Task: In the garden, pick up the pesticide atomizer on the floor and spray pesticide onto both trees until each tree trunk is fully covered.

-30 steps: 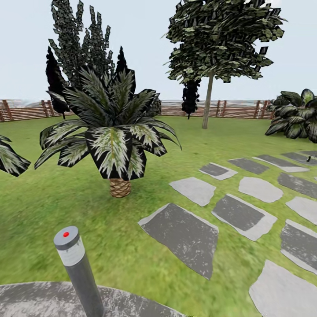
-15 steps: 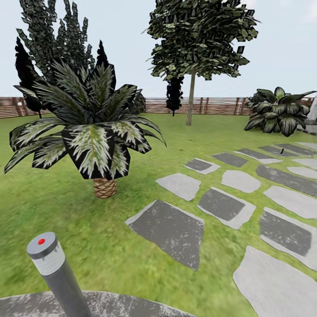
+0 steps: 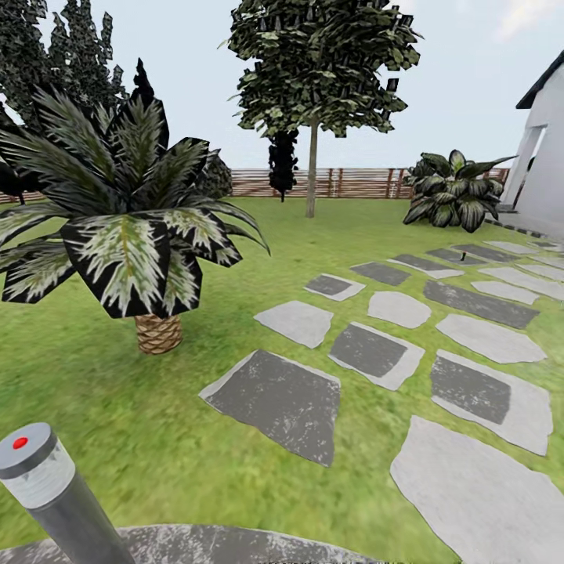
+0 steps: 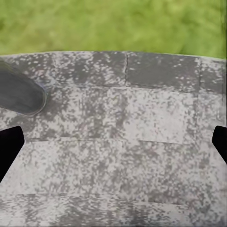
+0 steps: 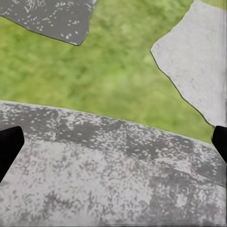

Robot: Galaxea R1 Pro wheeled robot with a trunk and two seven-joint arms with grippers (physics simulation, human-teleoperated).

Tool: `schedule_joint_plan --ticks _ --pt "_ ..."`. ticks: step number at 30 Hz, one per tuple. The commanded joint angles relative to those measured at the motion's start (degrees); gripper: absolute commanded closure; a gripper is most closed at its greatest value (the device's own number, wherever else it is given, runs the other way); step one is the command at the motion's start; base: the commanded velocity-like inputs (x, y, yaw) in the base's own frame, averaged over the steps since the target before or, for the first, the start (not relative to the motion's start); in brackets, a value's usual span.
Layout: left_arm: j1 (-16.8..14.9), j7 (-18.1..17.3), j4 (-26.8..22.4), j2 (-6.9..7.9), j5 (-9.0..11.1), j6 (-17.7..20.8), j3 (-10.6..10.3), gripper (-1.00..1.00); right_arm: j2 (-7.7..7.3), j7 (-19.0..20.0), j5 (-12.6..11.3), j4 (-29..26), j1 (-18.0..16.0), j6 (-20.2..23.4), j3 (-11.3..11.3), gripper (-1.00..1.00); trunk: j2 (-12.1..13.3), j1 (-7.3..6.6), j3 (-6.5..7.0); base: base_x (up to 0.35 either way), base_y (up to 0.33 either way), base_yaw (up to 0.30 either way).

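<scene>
Grey-trunked tree (image 3: pixel 312 176) far across the lawn (image 3: pixel 196 439), well apart from both pincers, left (image 4: pixel 113 142) and right (image 5: pixel 113 142), each spread wide.

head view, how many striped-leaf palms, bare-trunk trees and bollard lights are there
striped-leaf palms: 1
bare-trunk trees: 1
bollard lights: 1
total: 3
</scene>
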Motion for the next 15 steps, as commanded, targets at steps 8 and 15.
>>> schedule_joint_plan --ticks 8,15 --pt "0.0 0.0 0.0 0.22 0.1 -0.2 0.0 -1.00 0.01 0.0 0.0 0.1 0.0 -0.2 0.0 -1.00 -3.2 1.76 -2.00 0.000 0.000 -0.229" --pt "0.0 0.1 0.0 0.27 0.2 -0.2 0.0 -1.00 0.01 0.0 0.0 0.1 0.0 -0.2 0.0 -1.00 -6.1 3.30 -3.68 0.000 0.000 -0.230"
